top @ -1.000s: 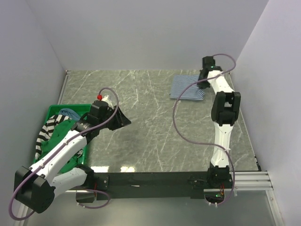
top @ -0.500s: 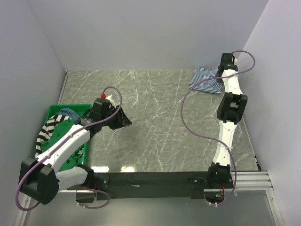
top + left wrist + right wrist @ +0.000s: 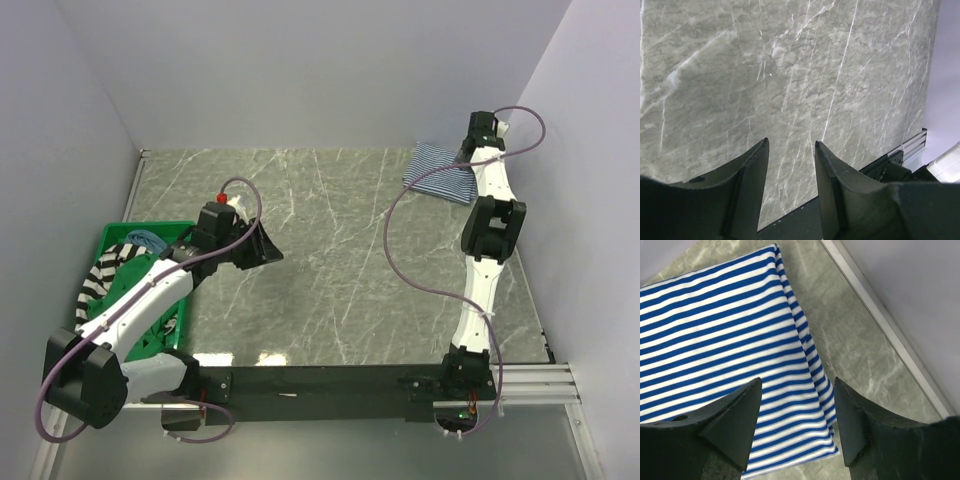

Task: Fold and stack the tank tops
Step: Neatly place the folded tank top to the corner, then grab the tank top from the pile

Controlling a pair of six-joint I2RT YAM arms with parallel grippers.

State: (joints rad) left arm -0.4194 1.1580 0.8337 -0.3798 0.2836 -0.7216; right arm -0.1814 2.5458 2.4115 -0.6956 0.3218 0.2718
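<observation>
Bright, even, diffuse light from above. Shadows faint, soft-edged. Pale glare patches on surface near its front edge. Overhead view sharp; wrist views crisp, left pincer dark, underlit.

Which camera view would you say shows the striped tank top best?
Right wrist: the striped tank top fills it, stripes and edges clear. Top external shows it small, partly behind the right arm; left wrist shows none.

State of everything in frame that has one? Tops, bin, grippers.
navy-white striped top: folded, flat on table, not held
green bin: upright, holding tops
black-white striped top: bunched in the bin
dusty blue top: in the bin, mostly hidden
left gripper: jaws open, empty, over bare table
right gripper: jaws open, empty, over the folded top
</observation>
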